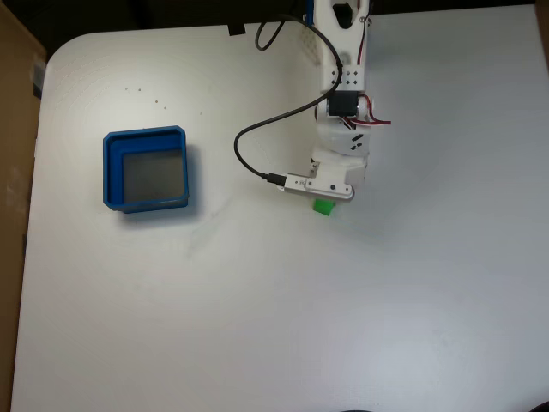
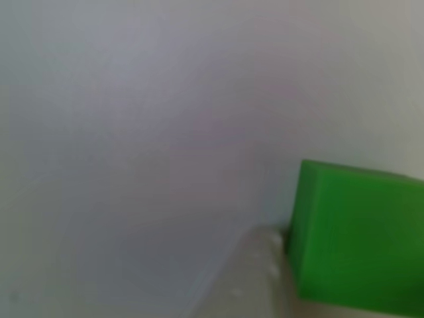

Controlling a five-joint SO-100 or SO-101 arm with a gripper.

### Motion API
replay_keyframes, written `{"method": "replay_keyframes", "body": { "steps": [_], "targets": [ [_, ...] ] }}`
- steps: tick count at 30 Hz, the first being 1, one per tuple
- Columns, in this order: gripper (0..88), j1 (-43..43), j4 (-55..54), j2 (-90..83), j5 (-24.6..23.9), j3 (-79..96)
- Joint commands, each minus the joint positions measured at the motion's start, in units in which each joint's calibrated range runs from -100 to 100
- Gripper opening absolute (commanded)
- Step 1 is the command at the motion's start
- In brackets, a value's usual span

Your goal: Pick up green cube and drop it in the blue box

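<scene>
Green cube (image 1: 323,207) lies on the white worktop (image 1: 343,326), right of centre in the fixed view, directly beneath the lower end of the white arm (image 1: 343,103) and partly covered by it. The gripper (image 1: 324,196) sits over the cube; whether it is open or closed cannot be determined from this view. In the other view, the cube (image 2: 358,238) appears close up at lower right, with a blurred pale fingertip (image 2: 255,278) touching its left face. The blue box (image 1: 110,172) with grey floor stands well apart to the left in the fixed view. A black cable (image 1: 257,129) loops from the arm across the worktop.
</scene>
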Motion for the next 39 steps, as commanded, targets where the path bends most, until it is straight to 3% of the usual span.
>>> {"method": "replay_keyframes", "body": {
  "steps": [1,39],
  "targets": [
    [24.0,-0.3,-1.2,1.9,-0.1,-3.3],
    [23.9,-0.3,-6.5,2.5,0.0,-3.2]
  ]
}}
